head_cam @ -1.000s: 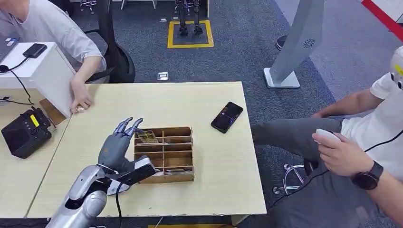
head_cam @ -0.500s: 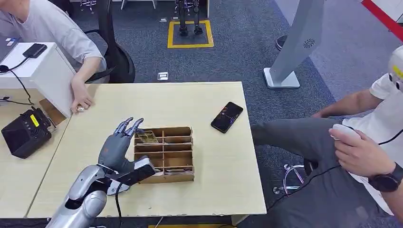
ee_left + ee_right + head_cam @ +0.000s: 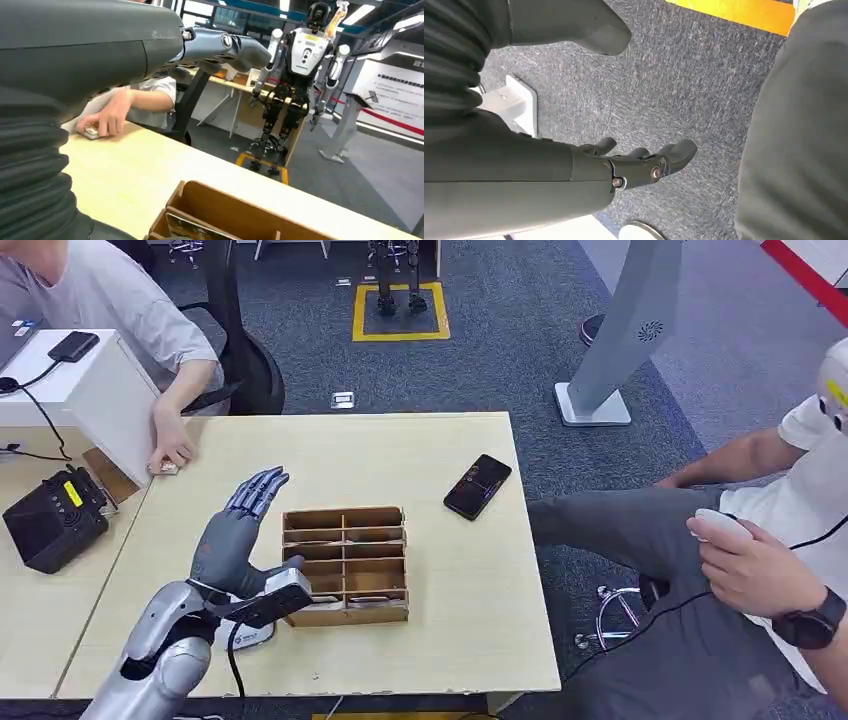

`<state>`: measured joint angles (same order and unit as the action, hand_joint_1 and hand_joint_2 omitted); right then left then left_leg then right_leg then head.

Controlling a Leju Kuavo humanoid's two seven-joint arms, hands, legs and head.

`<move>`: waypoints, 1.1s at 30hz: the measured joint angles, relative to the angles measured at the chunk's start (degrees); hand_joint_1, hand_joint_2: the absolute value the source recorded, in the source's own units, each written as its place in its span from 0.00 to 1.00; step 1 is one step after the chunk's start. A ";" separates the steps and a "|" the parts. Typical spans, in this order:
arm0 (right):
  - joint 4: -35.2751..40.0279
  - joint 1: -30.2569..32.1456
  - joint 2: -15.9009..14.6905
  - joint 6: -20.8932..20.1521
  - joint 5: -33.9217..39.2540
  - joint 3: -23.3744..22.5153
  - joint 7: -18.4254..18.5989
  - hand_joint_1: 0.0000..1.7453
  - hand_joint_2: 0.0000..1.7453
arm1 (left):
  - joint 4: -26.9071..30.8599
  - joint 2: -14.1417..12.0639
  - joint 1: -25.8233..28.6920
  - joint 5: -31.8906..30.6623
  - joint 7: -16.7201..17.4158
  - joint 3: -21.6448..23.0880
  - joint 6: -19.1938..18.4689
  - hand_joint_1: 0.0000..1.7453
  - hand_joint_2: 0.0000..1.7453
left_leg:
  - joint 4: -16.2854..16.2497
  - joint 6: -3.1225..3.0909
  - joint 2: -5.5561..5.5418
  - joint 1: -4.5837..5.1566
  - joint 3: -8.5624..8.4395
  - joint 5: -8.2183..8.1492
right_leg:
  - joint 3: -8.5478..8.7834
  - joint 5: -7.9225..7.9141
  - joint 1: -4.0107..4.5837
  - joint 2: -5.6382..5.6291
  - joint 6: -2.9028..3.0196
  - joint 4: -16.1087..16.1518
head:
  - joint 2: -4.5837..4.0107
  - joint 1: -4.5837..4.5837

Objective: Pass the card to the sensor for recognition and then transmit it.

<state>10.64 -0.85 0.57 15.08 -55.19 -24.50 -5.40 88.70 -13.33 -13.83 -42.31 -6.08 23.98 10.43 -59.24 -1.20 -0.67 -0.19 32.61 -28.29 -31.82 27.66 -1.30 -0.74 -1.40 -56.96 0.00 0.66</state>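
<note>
Left hand (image 3: 232,532) hovering open, fingers spread, holding nothing, just left of wooden divider box (image 3: 345,564). Card (image 3: 192,230) standing in left compartment of box's second row from the far side. Right hand (image 3: 634,162) hanging over floor, fingers extended, empty.

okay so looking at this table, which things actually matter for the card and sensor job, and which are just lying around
For the job:
- wooden divided box
- card in the box
- left hand, open beside the box
- black phone, perhaps the sensor, though I cannot tell

Lying about:
- black device with a yellow label
- white box
- grey stand on the floor
</note>
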 joint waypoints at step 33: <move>0.00 -0.09 0.42 -0.39 -2.34 -1.03 -0.04 0.00 1.00 | -1.97 0.72 1.30 -6.70 0.33 0.57 -0.66 0.00 1.00 | 0.00 0.00 0.00 0.00 0.00 0.00 | -0.03 0.00 0.00 0.00 0.00 0.01 | 0.00 -0.02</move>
<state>10.64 -0.94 0.98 14.69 -57.53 -25.53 -5.44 86.73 -12.61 -12.53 -49.02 -5.75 24.54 9.77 -59.25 -1.20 -0.67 -0.18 32.61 -28.29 -31.86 27.66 -1.30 -0.75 -1.40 -56.95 0.00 0.64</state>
